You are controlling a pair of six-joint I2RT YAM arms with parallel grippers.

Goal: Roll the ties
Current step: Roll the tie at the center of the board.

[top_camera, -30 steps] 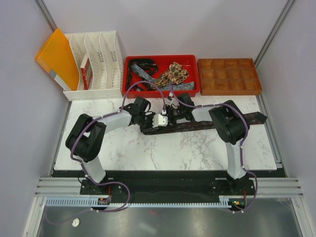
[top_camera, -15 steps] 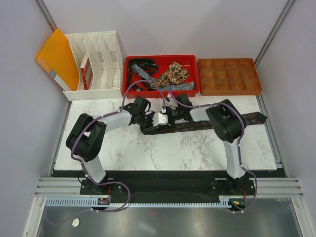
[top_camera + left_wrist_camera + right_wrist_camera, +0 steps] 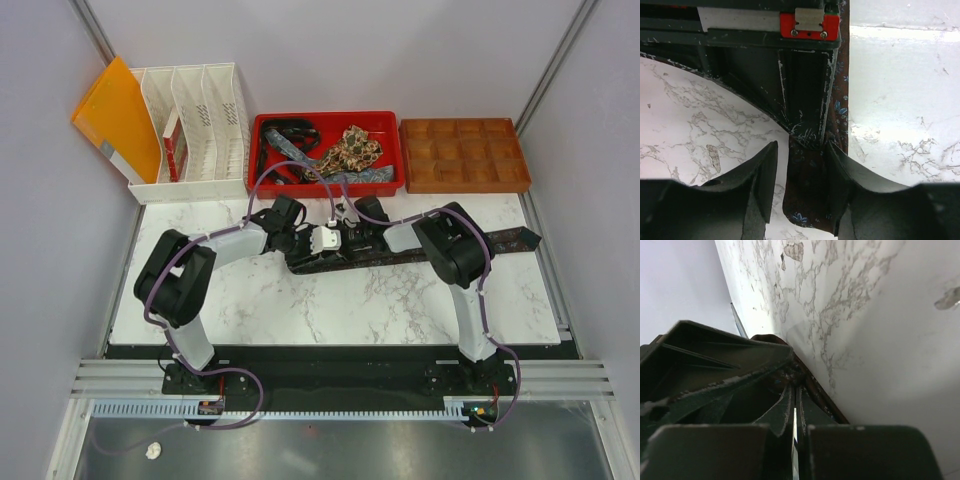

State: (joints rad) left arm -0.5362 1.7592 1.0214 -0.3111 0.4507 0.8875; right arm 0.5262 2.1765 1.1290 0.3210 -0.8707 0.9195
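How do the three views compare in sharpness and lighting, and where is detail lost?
Top external view: evenly lit and sharp, with only soft shadows on the table. Left wrist view: the tie is crisp, the near fingers are blurred, and the far table glares white. Right wrist view: strongly tilted, bright table, dark fingers lacking detail.

dark tie [image 3: 400, 256] mid-run hidden under right arm [image 3: 455, 245], left end buried under left gripper [image 3: 312, 248] and right gripper [image 3: 340, 243], tie tip partly hidden by right finger in left wrist view, right wrist view blurry, tie just a brown sliver, ties [image 3: 350, 150] in red tray [image 3: 325, 116] tangled, count unreadable
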